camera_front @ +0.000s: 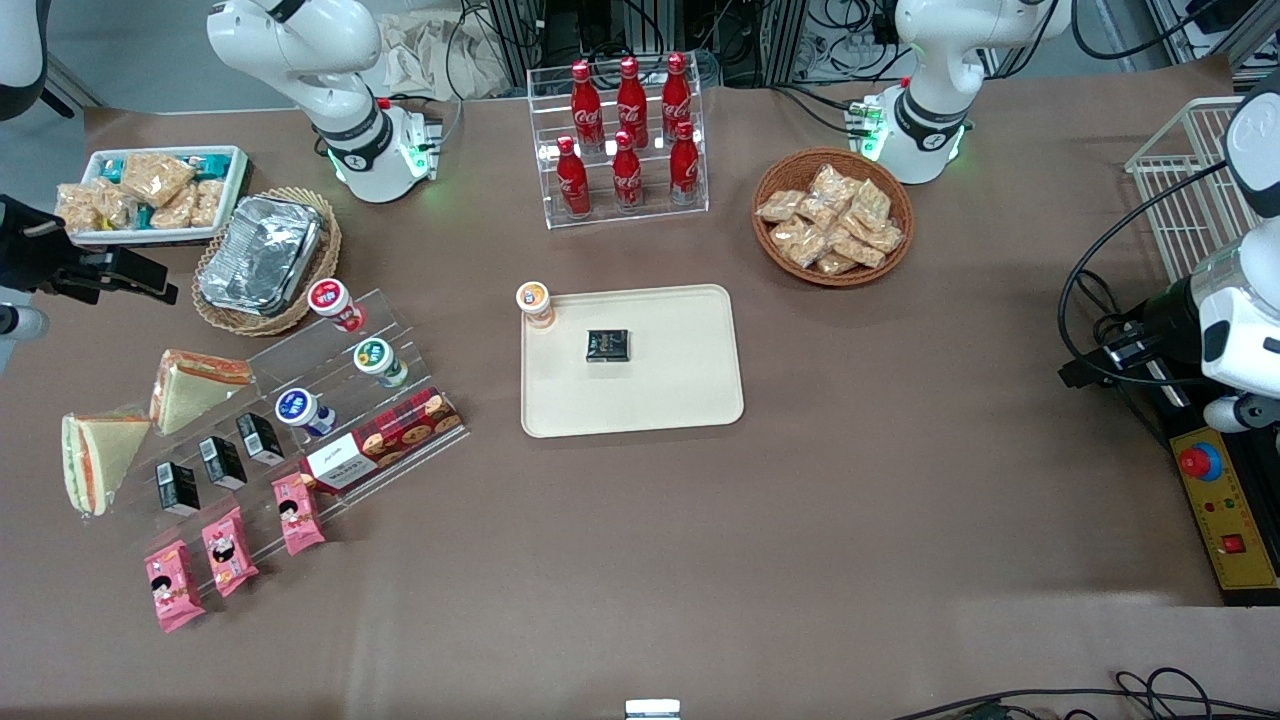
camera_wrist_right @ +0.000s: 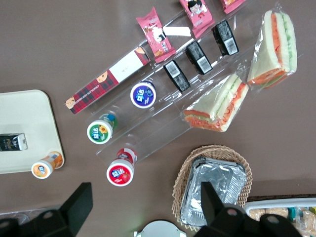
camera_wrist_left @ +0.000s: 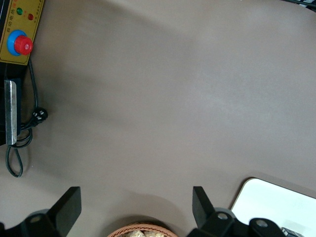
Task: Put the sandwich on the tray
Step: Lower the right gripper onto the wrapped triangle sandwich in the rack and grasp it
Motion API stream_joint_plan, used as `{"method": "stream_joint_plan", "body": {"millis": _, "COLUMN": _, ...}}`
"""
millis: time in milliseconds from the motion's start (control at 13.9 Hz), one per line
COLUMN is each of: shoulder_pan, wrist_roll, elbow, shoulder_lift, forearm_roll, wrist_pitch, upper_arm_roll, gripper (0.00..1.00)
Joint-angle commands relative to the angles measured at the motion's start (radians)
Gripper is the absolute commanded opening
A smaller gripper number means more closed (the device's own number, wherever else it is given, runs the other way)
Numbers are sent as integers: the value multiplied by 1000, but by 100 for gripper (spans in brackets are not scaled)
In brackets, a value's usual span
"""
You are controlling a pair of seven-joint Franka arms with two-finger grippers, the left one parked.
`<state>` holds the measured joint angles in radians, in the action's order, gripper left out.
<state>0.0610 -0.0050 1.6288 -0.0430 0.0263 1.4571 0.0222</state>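
The sandwich [camera_front: 95,460] [camera_wrist_right: 276,47], a clear-wrapped white-bread wedge with green lettuce and orange filling, stands at the working arm's end of the table beside the clear stepped rack. The cream tray [camera_front: 640,400] [camera_wrist_right: 24,113] lies mid-table, well apart from it, and carries a small black box [camera_front: 607,345]. An orange-lidded cup [camera_front: 535,303] stands at one tray corner. My gripper [camera_front: 120,275] [camera_wrist_right: 145,200] hangs open and empty high above the table, near the foil container, farther from the front camera than the sandwich.
A second wedge with red-orange filling [camera_front: 195,385] leans next to the sandwich. The rack [camera_front: 300,440] holds yogurt cups, black cartons, pink packs and a biscuit box. A foil container in a wicker basket [camera_front: 262,258], a white snack bin [camera_front: 150,190], cola bottles [camera_front: 625,130] and a snack basket [camera_front: 832,218] stand farther back.
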Motion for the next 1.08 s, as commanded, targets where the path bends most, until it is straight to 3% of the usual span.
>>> {"method": "stream_joint_plan", "body": {"millis": 0, "shoulder_pan": -4, "wrist_roll": 17, "elbow": 14, "shoulder_lift": -17, "forearm_roll": 3, "wrist_pitch": -33, "upper_arm_roll": 4, "gripper": 98}}
{"method": "stream_joint_plan", "body": {"millis": 216, "shoulder_pan": 8, "wrist_roll": 27, "elbow": 6, "shoulder_lift": 0, "forearm_roll": 6, "wrist_pitch": -15, "upper_arm_roll": 5, "gripper": 98}}
{"method": "stream_joint_plan", "body": {"millis": 432, "shoulder_pan": 57, "wrist_roll": 4, "elbow": 6, "shoulder_lift": 34, "forearm_roll": 1, "wrist_pitch": 41, "upper_arm_roll": 70, "gripper": 98}}
{"method": "stream_joint_plan", "body": {"millis": 576, "shoulder_pan": 97, "wrist_roll": -163, "elbow": 6, "shoulder_lift": 58, "forearm_roll": 3, "wrist_pitch": 74, "upper_arm_roll": 119, "gripper": 98}}
{"method": "stream_joint_plan", "body": {"millis": 720, "shoulder_pan": 115, "wrist_roll": -225, "elbow": 6, "shoulder_lift": 69, "forearm_roll": -2, "wrist_pitch": 111, "upper_arm_roll": 133, "gripper": 98}}
{"method": "stream_joint_plan", "body": {"millis": 864, "shoulder_pan": 134, "wrist_roll": -239, "elbow": 8, "shoulder_lift": 86, "forearm_roll": -73, "wrist_pitch": 159, "upper_arm_roll": 134, "gripper": 98}}
{"method": "stream_joint_plan", "body": {"millis": 1008, "shoulder_pan": 161, "wrist_roll": -242, "elbow": 17, "shoulder_lift": 130, "forearm_roll": -85, "wrist_pitch": 227, "upper_arm_roll": 139, "gripper": 98}}
